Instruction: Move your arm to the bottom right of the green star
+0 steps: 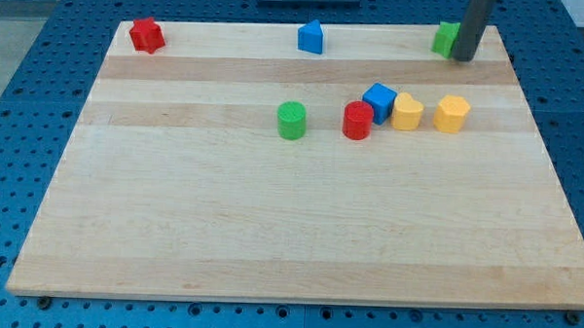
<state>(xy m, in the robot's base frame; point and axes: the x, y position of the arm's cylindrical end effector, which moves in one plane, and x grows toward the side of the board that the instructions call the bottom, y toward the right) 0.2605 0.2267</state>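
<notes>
- The green star (445,39) sat near the board's (270,231) top right corner, partly hidden behind my rod, so its shape was hard to make out.
- My tip (463,59) rested at the star's right edge, touching it or just beside it; I could not tell which. It stood level with the star's lower part, a shade lower.
- The rod carried no jaws, so there was nothing to open, close or hold; it simply stood on the wood.
- Judged from this, the step was close to done: the tip was on the star's right and only slightly low, so a short slide toward the view's bottom and a little right would settle it clearly at the bottom right.
- To do it well, I would move away from the star, not across it, so the block stayed where it was.
- The board's right edge lay near, so the drift rightward should be small.
- The yellow blocks (452,113), blue cube (379,101), red cylinder (358,121) and green cylinder (292,120) lay well below, out of the path; the blue block (311,37) and red block (146,34) lay along the top edge to the view's left.
</notes>
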